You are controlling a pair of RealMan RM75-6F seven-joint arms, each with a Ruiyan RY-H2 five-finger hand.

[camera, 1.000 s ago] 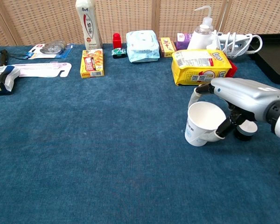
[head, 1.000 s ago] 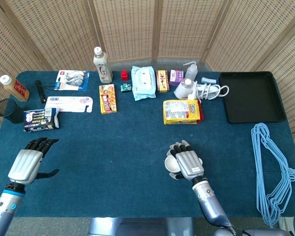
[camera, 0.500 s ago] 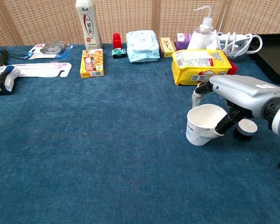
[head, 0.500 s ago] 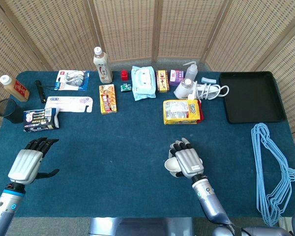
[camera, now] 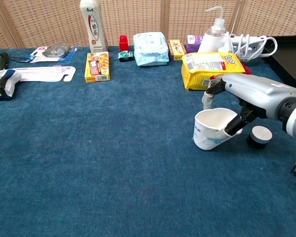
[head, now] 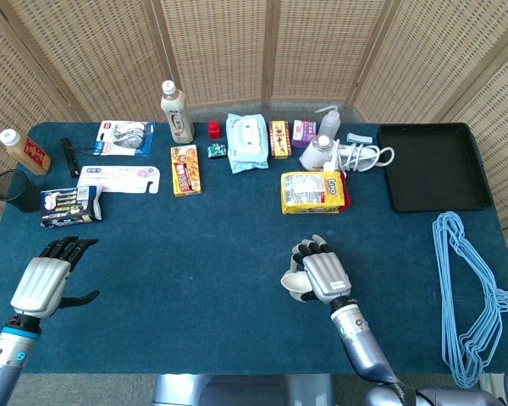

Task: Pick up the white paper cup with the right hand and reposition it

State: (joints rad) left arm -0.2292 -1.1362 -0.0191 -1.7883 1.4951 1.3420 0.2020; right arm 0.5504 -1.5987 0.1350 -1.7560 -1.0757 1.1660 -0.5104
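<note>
The white paper cup (camera: 211,132) is tilted with its mouth facing up and toward the camera, its rim dented by my thumb. My right hand (camera: 248,96) grips it from the right, near the front middle of the blue table. From the head view the cup (head: 295,285) peeks out left of my right hand (head: 322,272), which covers most of it. My left hand (head: 44,281) hovers open at the front left, holding nothing.
A small black round lid (camera: 260,137) lies just right of the cup. A yellow snack bag (camera: 213,69) sits behind it. Bottles, packets and a wipes pack (head: 246,141) line the back; a black tray (head: 430,167) and blue hangers (head: 472,283) are at the right.
My right hand has shifted slightly left and lifted with the cup, tipping it further and squeezing its rim. The black lid now shows fully. The left hand stays put.
</note>
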